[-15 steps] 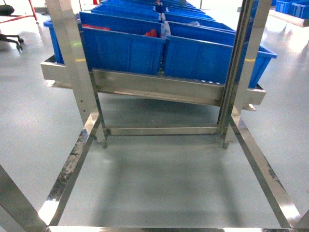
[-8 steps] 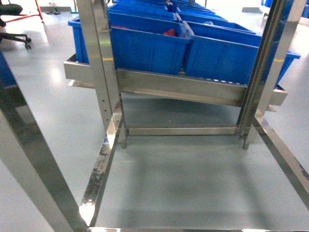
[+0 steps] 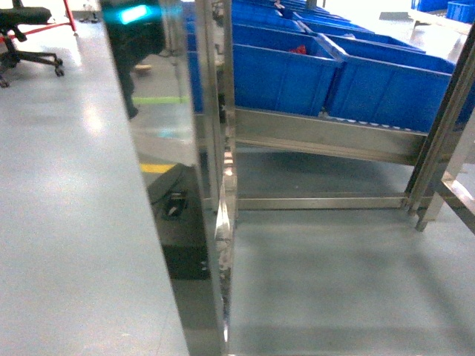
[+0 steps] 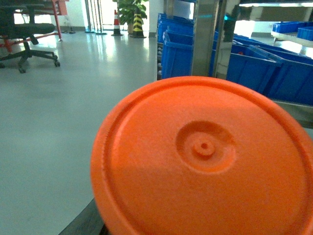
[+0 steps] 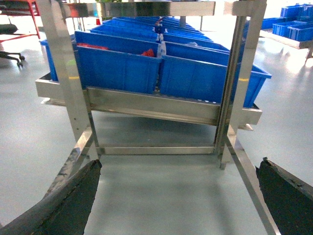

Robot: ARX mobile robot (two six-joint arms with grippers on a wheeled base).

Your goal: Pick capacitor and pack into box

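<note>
Capacitor (the orange disc) in view, no pink box. Right pincer (image 5: 178,196) spread wide, empty, facing blue plastic bins (image 5: 161,63) on steel rack (image 5: 146,103); left pincer unreadable behind orange disc (image 4: 205,156). Picking begun

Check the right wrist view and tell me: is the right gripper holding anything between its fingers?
No. The right gripper is open, its dark fingers spread at the frame's lower corners with only grey floor between them.

Bright overhead light glares off the floor (image 3: 67,185); the near orange disc (image 4: 205,156) is blurred.
</note>
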